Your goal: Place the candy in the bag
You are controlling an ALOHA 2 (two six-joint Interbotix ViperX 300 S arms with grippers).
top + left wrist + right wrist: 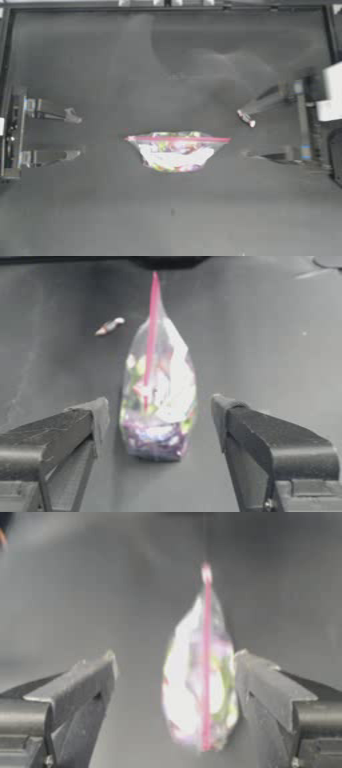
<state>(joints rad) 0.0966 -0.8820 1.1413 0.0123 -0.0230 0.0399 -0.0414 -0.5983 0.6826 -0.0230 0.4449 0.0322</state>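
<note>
Sat at centre of the dark table (pixel 100 215): one clear zip bag (pixel 177 152), pink-red strip (pixel 178 139) along its 12 o'clock edge, multicoloured sweets (pixel 175 156) bunched inside. Lay at roughly 2 o'clock from the bag, a little apart from it: one wrapped candy (pixel 246 118), red and whitish, twisted ends. Counted: one bag, one loose candy, two grippers.

Waited out at 9 o'clock, the left gripper (pixel 75 136), jaws spread wide, nothing between them, aimed at the bag. Hung at 3 o'clock, the right gripper (pixel 246 133), also spread wide and empty, one fingertip (pixel 242 112) just beside the candy; touching or not, impossible to tell.

Judged light and small, that candy: firm in the middle, crinkly and likely slippery at the wrapper. Best pinched across the middle rather than by a twisted end. Judged soft and floppy, the bag: thin film prone to slide on the table, stiffest along the zip strip, so likely best held there at the mouth. Open or sealed, the mouth: not visible.
</note>
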